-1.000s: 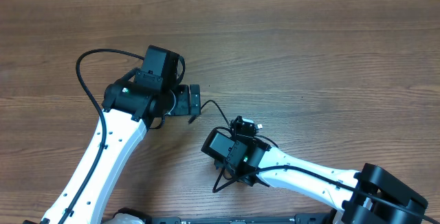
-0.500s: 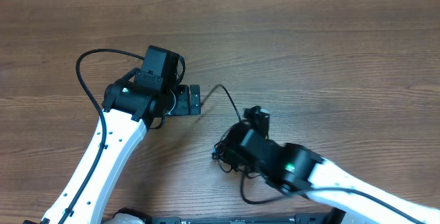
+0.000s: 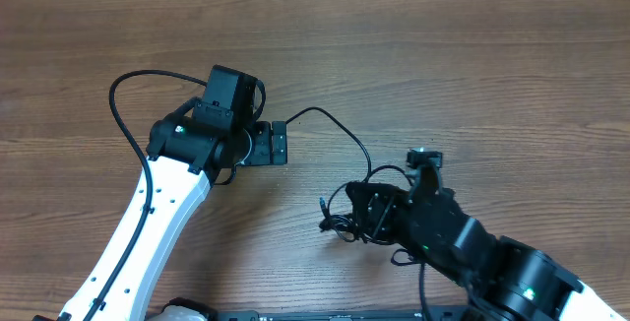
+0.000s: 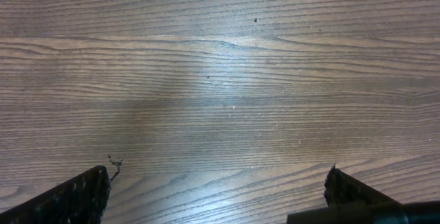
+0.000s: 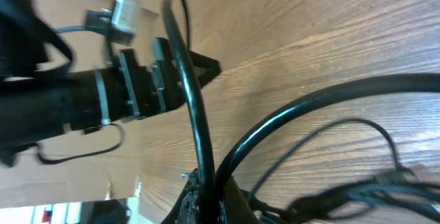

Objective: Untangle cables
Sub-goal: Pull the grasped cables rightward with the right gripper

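Note:
A thin black cable (image 3: 340,127) arcs from beside my left gripper (image 3: 281,144) across the wood to a knotted bunch of cables (image 3: 338,223) near the front. My right gripper (image 3: 368,213) sits at that bunch. In the right wrist view my right gripper (image 5: 206,200) is shut on a black cable (image 5: 187,86) that rises out of the closed fingers, with a second strand (image 5: 295,110) curving off to the right. In the left wrist view my left gripper (image 4: 216,196) stands wide open over bare wood, nothing between its fingers (image 4: 75,196).
The wooden table (image 3: 472,65) stretches behind and to the right of both arms. My left arm's thick black wire (image 3: 123,124) loops out at the left. The left arm (image 5: 62,104) shows in the right wrist view, close by.
My right arm has swung to the right with the cable in its grip, and the strand from the left gripper has drawn out into a longer arc. The left arm has stayed still.

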Robot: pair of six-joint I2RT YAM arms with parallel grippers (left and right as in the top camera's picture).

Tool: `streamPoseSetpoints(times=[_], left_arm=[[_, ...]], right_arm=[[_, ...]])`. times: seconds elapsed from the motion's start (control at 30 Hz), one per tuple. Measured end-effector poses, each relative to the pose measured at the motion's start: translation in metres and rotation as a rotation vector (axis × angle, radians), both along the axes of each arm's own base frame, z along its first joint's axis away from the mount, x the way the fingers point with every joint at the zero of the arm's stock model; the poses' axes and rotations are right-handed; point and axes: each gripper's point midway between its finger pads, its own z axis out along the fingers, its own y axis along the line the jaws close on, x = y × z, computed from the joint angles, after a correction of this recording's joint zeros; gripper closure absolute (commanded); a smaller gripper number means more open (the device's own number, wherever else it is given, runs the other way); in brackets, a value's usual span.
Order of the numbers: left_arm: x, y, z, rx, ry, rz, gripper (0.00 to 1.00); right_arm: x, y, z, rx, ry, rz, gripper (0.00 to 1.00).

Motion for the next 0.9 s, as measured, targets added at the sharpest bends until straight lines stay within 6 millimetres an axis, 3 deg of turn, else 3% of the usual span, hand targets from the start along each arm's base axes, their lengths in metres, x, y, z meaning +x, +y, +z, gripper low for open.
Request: streamPoseSetpoints(times=[0.2, 0.67, 0.9], left_arm=[[0.000, 0.000, 0.000, 0.000, 0.000, 0.000, 0.00], [0.000, -0.001, 0.000, -0.007, 0.002, 0.000, 0.00], [-0.009, -0.034, 0.005, -0.183, 0.043, -0.083, 0.01]], right_arm=[[-0.002, -0.004, 0.015, 0.046, -0.037, -0.002, 0.96], [0.001, -0.005, 0.018, 0.052, -0.050, -0.015, 0.96], [0.009, -0.010, 0.023, 0.053, -0.080, -0.062, 0.96]])
